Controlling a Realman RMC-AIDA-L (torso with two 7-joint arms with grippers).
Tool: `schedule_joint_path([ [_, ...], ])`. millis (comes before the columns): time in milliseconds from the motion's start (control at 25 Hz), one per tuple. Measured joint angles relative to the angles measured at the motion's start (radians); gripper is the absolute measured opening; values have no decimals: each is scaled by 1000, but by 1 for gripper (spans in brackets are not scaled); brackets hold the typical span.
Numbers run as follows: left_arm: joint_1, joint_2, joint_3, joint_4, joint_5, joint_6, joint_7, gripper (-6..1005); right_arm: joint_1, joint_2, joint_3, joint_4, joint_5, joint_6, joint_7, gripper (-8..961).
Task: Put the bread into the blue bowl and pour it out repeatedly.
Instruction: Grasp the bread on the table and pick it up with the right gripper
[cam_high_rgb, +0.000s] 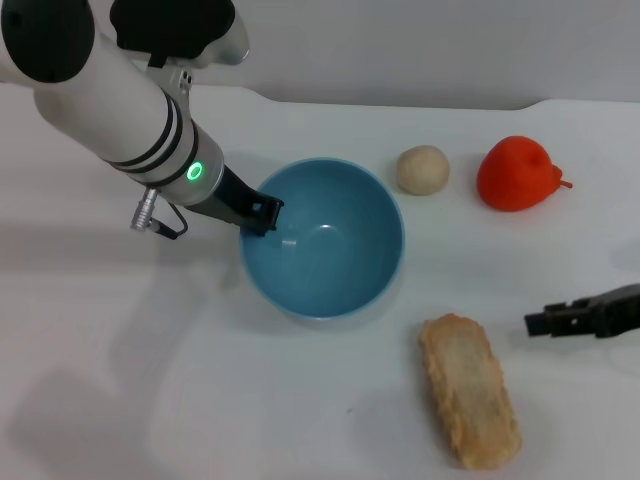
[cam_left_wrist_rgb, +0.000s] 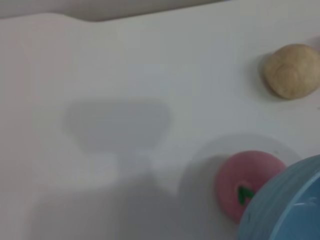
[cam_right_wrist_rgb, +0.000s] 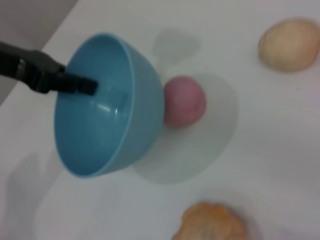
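Observation:
The blue bowl (cam_high_rgb: 335, 255) is empty and hangs tilted just above the table, casting a shadow below it in the right wrist view, where its wall (cam_right_wrist_rgb: 142, 105) faces the camera. My left gripper (cam_high_rgb: 262, 215) is shut on the bowl's left rim, one black finger (cam_right_wrist_rgb: 75, 84) reaching inside. The bread (cam_high_rgb: 470, 392) lies pale face up on the table in front of the bowl and to its right; its end (cam_right_wrist_rgb: 212, 224) shows in the right wrist view. My right gripper (cam_high_rgb: 542, 320) hovers at the right edge, just right of the bread.
A pink round fruit (cam_right_wrist_rgb: 184, 101) sits right beside the bowl's underside, also seen as the pink fruit (cam_left_wrist_rgb: 245, 184) next to the bowl's edge (cam_left_wrist_rgb: 282, 205). A beige ball (cam_high_rgb: 423, 169) and a red-orange fruit (cam_high_rgb: 516, 173) lie behind the bowl, to the right.

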Motion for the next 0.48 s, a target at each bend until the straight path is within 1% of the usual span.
schedule_joint_path([
  [280, 4, -1, 10, 4, -35, 6, 7, -1, 25, 1, -86, 91, -2, 35, 2, 474],
  [480, 4, -1, 11, 5, -35, 6, 8, -1, 28, 1, -134, 111, -13, 61, 20, 473],
])
